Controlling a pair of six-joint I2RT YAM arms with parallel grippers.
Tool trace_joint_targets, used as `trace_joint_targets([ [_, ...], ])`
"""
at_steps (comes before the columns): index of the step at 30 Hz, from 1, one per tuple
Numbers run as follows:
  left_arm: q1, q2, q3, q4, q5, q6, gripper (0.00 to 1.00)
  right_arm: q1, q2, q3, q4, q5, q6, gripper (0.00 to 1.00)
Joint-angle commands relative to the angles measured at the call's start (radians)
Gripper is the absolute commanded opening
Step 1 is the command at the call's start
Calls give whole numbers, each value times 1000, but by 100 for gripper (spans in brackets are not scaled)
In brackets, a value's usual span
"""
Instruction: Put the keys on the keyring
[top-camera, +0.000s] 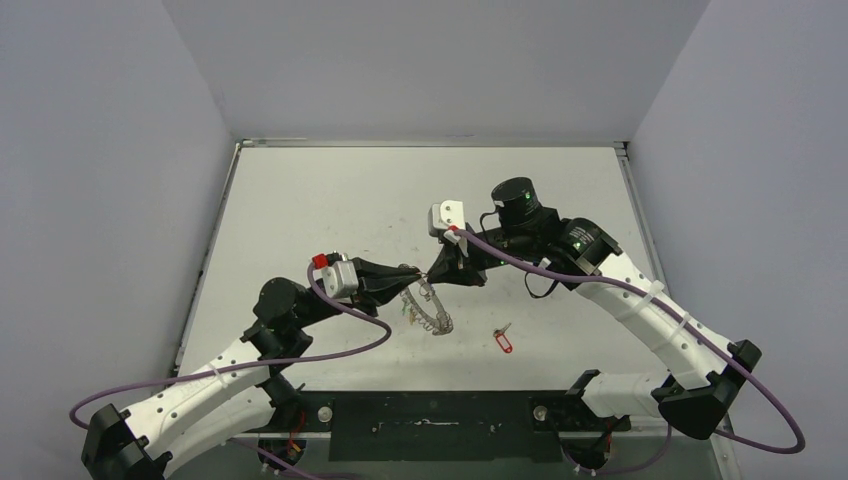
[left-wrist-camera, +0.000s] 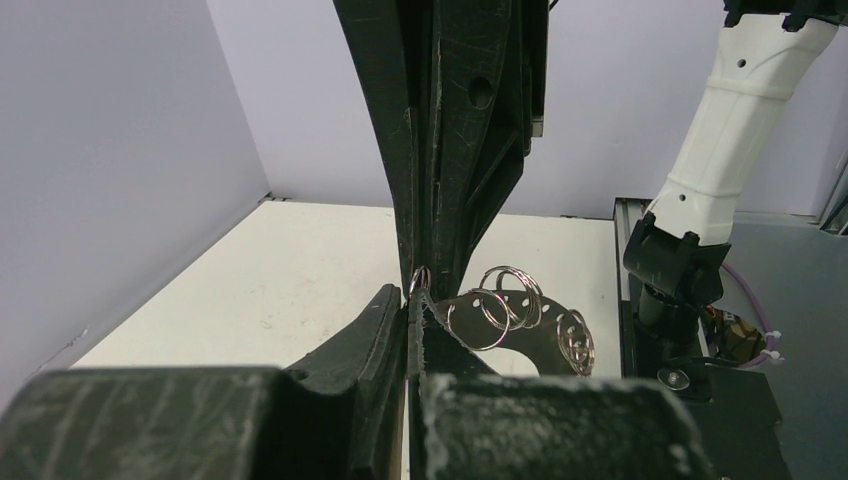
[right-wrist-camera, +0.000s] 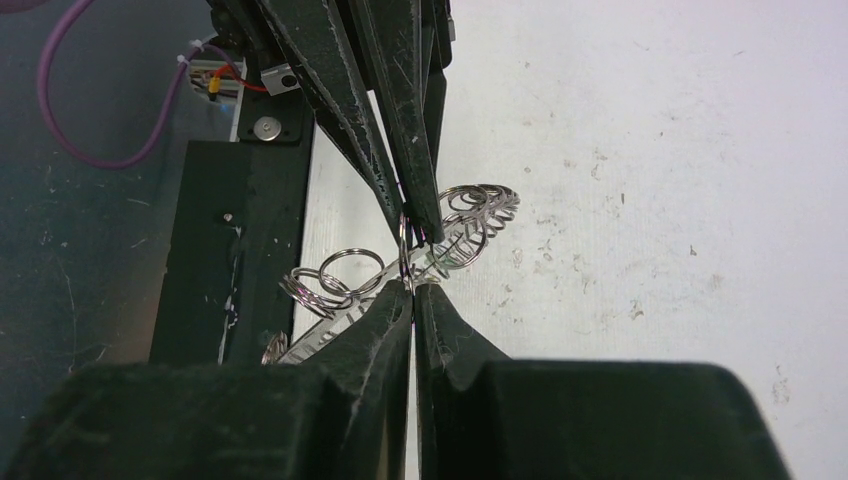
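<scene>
Tip to tip at the centre: the left end effector (left-wrist-camera: 412, 312) is pinched tight on the rim of the keyring (left-wrist-camera: 525, 340). It carries the ring tilted, the flat plate trailing off to one side of its fingertips and dipping toward the desk (top-camera: 330, 210). Whether the low end touches down cannot be told.

Straight opposite, almost nose to nose with it, the right end effector (right-wrist-camera: 413, 290) is squeezed closed too. Its tips sit at the same stretch of rim, right by a small wire loop (right-wrist-camera: 404, 250). It looks to have the ring's edge, though wire or plate is hard to call.

The ring should handle as light, thin, stiff metal, slick under hard pads and apt to swivel in a one-point pinch. The bare plate edge between loops looks the surest hold. The loops themselves look springy and tiny, easy to lose.

Further out, well apart from both tips on the right end effector's side, the red-tagged key (top-camera: 503, 341) lies flat on the desk. It is small and light, and the plastic tag seems the friendlier grip. The blue-tagged key cannot be picked out.
</scene>
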Motion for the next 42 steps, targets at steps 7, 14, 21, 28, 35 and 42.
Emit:
trace_joint_targets([
  [7, -1, -15, 22, 143, -28, -16, 0, -7, -16, -49, 88, -14, 33, 19],
  [14, -1, -21, 16, 133, -31, -17, 0, -7, -50, -58, 135, 36, 52, 31],
  [21, -1, -24, 14, 129, -33, -17, 0, -8, -83, -44, 171, 38, 55, 33],
  [28, -1, -23, 15, 128, -34, -17, 0, -8, -74, -48, 239, -3, 101, 33],
  [35, -1, -23, 18, 130, -36, -17, 0, -8, -60, -54, 253, -43, 114, 22],
  [42, -1, -36, 10, 82, -58, -13, 0, -8, -71, -66, 241, 28, 124, 33],
])
